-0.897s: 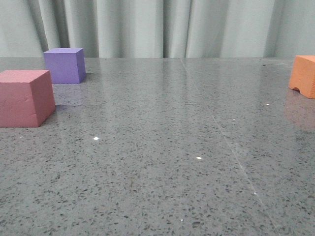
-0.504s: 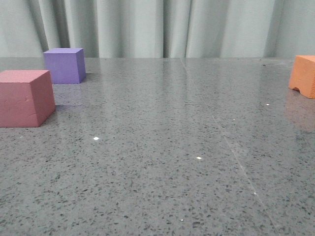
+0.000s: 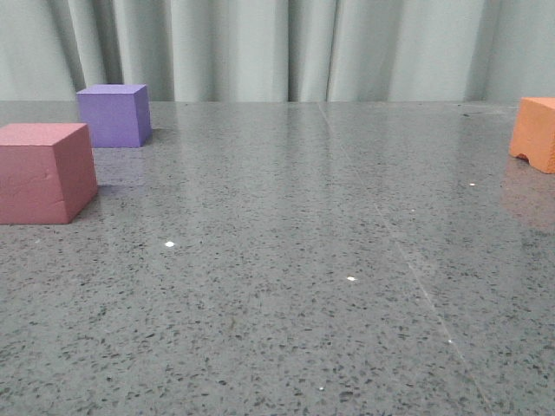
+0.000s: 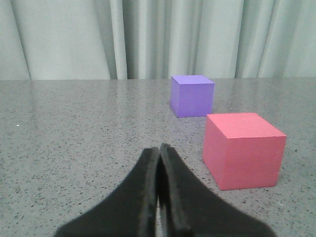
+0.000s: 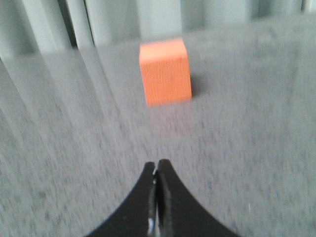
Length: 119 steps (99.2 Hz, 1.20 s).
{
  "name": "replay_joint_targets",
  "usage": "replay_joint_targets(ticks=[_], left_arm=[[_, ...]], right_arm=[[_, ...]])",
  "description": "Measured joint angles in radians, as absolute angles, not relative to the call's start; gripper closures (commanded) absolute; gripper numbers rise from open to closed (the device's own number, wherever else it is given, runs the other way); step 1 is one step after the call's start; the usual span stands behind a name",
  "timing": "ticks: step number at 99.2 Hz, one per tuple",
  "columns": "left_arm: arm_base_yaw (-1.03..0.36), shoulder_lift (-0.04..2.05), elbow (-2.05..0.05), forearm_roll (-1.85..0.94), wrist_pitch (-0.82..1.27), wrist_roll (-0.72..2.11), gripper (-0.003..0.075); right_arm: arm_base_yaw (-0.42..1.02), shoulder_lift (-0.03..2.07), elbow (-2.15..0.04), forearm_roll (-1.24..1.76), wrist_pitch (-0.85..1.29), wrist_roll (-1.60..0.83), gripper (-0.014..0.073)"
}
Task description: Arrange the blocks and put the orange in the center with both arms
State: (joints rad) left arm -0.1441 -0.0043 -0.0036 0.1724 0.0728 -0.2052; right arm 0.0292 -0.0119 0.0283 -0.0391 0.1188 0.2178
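The left gripper (image 4: 158, 163) has its fingers pressed together, with nothing between them. The pink-red cube (image 4: 243, 149) sits ahead of it and off to one side, near but not touching, and the purple cube (image 4: 192, 95) stands farther off behind that one.

The right gripper (image 5: 157, 175) is closed up and empty too. The orange cube (image 5: 165, 71) sits straight ahead of it, well apart.

What could go wrong? With fingers this tight, either gripper would probably just bump its cube and push it along the shiny table (image 3: 286, 260) — they need to spread first. The pink-red cube is off to the side, so a straight reach could miss it.

The right wrist picture is blurry (the little notch cannot be seen there). In the front view the orange cube is cut off at the edge — and neither arm shows.
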Motion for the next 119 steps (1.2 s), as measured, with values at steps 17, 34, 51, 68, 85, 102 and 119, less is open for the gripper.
replay_joint_targets(ticks=[17, 34, 51, 68, 85, 102, 119], left_arm=[[-0.144, -0.004, -0.004, 0.172, 0.073, -0.205, 0.0739], [-0.144, -0.004, -0.004, 0.172, 0.073, -0.205, 0.0739], [-0.144, -0.004, -0.004, 0.172, 0.073, -0.205, 0.0739], [-0.144, -0.004, -0.004, 0.172, 0.073, -0.205, 0.0739], [-0.144, -0.004, -0.004, 0.172, 0.073, -0.205, 0.0739], [-0.144, -0.004, -0.004, 0.172, 0.073, -0.205, 0.0739], [-0.144, -0.004, -0.004, 0.172, 0.073, -0.205, 0.0739]], right_arm=[[0.029, -0.012, -0.015, -0.061, 0.085, 0.218, 0.0655], [0.029, 0.055, -0.211, -0.062, 0.305, 0.218, 0.0655], [0.029, 0.253, -0.455, -0.063, 0.545, 0.218, 0.0655], [0.029, 0.502, -0.672, -0.064, 0.663, 0.196, 0.0655], [0.029, 0.704, -0.803, -0.067, 0.644, 0.193, 0.0655], [0.029, 0.846, -0.825, -0.067, 0.602, 0.193, 0.065], [0.029, 0.951, -0.825, -0.067, 0.606, 0.193, 0.0554]])
